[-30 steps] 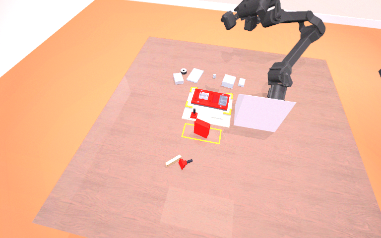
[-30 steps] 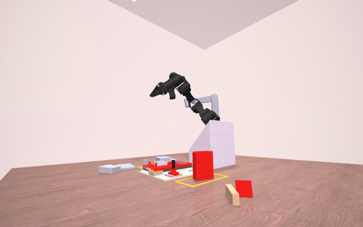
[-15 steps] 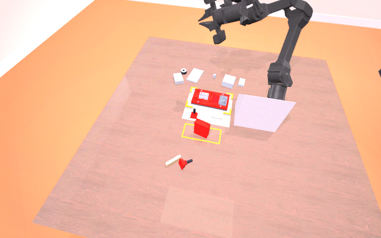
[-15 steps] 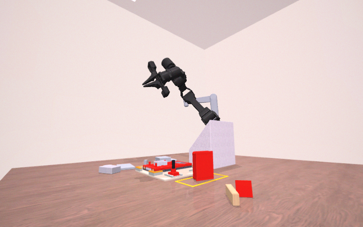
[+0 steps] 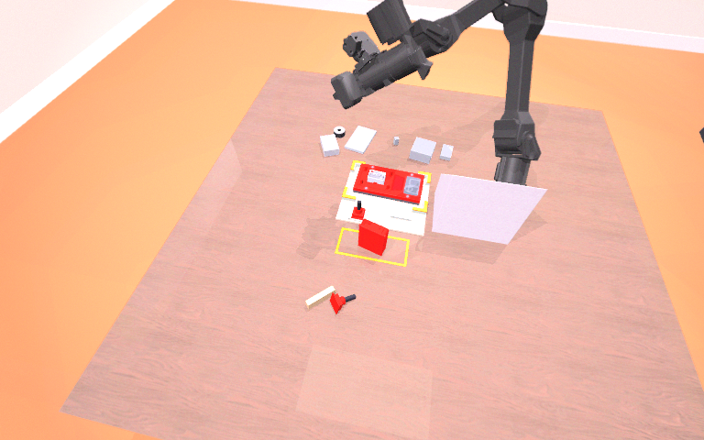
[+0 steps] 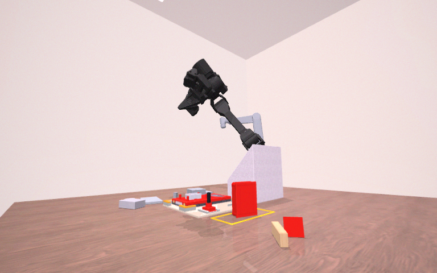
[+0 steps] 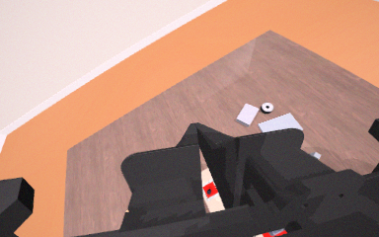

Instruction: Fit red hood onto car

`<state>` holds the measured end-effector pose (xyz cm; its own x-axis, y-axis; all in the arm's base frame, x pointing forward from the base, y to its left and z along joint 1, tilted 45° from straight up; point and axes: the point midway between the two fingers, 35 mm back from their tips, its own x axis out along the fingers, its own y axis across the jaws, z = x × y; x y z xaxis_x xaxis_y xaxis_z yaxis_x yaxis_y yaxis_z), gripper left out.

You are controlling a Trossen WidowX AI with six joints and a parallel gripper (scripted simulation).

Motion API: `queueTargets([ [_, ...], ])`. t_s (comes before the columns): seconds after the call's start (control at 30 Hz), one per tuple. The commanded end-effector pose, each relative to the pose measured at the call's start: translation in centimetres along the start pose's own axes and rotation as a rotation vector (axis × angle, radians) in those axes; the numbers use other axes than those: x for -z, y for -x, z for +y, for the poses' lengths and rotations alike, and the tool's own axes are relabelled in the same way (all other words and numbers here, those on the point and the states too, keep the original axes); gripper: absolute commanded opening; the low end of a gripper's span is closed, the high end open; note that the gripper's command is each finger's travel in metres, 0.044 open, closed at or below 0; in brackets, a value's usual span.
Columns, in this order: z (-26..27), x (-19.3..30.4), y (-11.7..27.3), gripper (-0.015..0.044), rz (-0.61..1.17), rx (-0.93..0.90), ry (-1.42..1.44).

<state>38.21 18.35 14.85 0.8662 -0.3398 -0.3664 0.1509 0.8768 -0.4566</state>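
The red hood (image 5: pixel 372 236) (image 6: pixel 244 198) stands on its edge inside a yellow outlined rectangle (image 5: pixel 343 253) on the table, in front of the jig. The red car chassis (image 5: pixel 389 181) (image 6: pixel 193 200) lies in the white jig (image 5: pixel 389 214) with yellow corner marks, its grey engine block on the deck. My gripper (image 5: pixel 342 96) (image 6: pixel 188 109) (image 7: pixel 194 126) is shut and empty. It hangs high in the air above the far side of the table, behind the chassis, tilted down toward the table. The pegs are too small to make out.
A small red stand with a black peg (image 5: pixel 357 210) (image 6: pixel 209 204) sits on the jig plate. A wooden bar (image 5: pixel 320 297) (image 6: pixel 279 234) and a red piece (image 5: pixel 337 302) (image 6: pixel 293 227) lie nearer the front. Grey blocks (image 5: pixel 423 149) (image 7: pixel 247 114), a flat plate (image 5: pixel 360 138) and a ring (image 5: pixel 339 131) (image 7: pixel 266 107) lie behind. A white wedge (image 5: pixel 482 207) (image 6: pixel 260 173) stands right.
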Motion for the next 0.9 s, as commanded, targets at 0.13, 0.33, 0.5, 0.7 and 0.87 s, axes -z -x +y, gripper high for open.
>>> queueTargets([
  [0.13, 6.7, 9.0, -3.0, 0.0000, 0.237, -0.227, 1.177],
  [0.33, 8.7, 14.5, -3.6, 0.0000, 0.332, -0.444, 1.772],
  [0.5, 9.7, 19.3, -3.7, 0.0000, 0.381, -0.699, 2.244],
  [0.7, 9.8, 25.0, -3.1, 0.0000, 0.379, -1.127, 2.751],
  [0.87, 9.6, 27.5, -2.7, 0.0000, 0.343, -1.383, 2.946],
])
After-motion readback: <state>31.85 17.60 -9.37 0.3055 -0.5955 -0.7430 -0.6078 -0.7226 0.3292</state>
